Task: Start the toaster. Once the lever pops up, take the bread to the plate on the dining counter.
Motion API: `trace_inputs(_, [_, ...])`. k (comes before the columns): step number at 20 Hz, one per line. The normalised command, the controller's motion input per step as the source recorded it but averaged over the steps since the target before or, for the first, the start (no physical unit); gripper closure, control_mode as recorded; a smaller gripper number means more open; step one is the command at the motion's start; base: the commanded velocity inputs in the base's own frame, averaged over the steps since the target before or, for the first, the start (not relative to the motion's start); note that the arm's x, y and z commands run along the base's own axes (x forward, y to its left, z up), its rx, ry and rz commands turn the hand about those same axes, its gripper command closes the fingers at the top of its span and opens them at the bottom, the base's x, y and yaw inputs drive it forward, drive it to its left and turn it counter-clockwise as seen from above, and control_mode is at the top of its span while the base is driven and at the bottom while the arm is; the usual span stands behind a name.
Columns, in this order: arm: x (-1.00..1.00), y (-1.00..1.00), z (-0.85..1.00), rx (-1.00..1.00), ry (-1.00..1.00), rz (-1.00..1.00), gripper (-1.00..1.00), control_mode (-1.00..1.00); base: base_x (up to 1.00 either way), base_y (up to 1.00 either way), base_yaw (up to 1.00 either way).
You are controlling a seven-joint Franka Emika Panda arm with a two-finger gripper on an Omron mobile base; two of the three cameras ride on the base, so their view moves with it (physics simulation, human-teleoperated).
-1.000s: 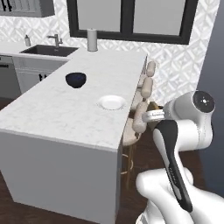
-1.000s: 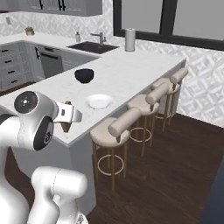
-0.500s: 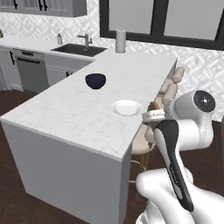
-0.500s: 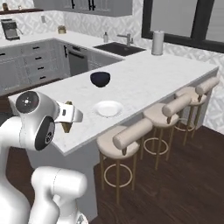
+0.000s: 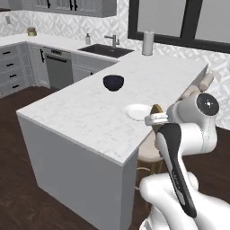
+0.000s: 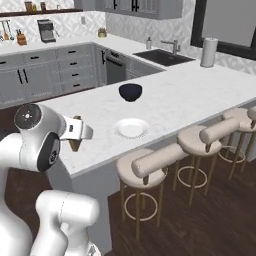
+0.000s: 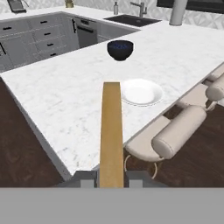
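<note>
My gripper (image 7: 111, 180) is shut on the bread (image 7: 111, 131), a tan slice seen edge-on that runs straight up the hand view between the two fingertips. Beyond its far end, slightly right, the round white plate (image 7: 141, 92) lies on the white marble dining counter (image 7: 65, 92). From the left base view the gripper (image 5: 156, 117) holds the bread (image 5: 157, 109) at the counter's near right edge, just right of the plate (image 5: 136, 112). From the right base view the gripper (image 6: 76, 134) and bread (image 6: 74, 144) hang left of the plate (image 6: 131, 128). The toaster is out of view.
A dark blue bowl (image 7: 120, 49) stands on the counter behind the plate. Padded bar stools (image 6: 150, 166) line the counter's right side below my hand. A paper towel roll (image 5: 148, 42) and a sink (image 5: 106, 50) sit at the far end; grey cabinets (image 6: 40, 75) run along the left.
The whole picture has shifted: the base has driven, so the counter, plate and bowl now show from a new angle and closer. The arm keeps its pose with the bread held.
</note>
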Motion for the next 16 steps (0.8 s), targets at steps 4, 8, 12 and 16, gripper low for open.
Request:
trace_inputs(4, [0.0,0.0,0.0,0.0,0.0,0.0,1.0,1.0,0.03,-0.94,0.16])
trace_inputs(8, [0.0,0.0,0.0,0.0,0.0,0.0,1.0,1.0,0.11,-0.72,0.25])
trace_inputs(12, [0.0,0.0,0.0,0.0,0.0,0.0,1.0,1.0,0.39,-0.46,0.35])
trace_inputs(16, [0.0,0.0,0.0,0.0,0.0,0.0,1.0,1.0,0.48,-0.34,0.38])
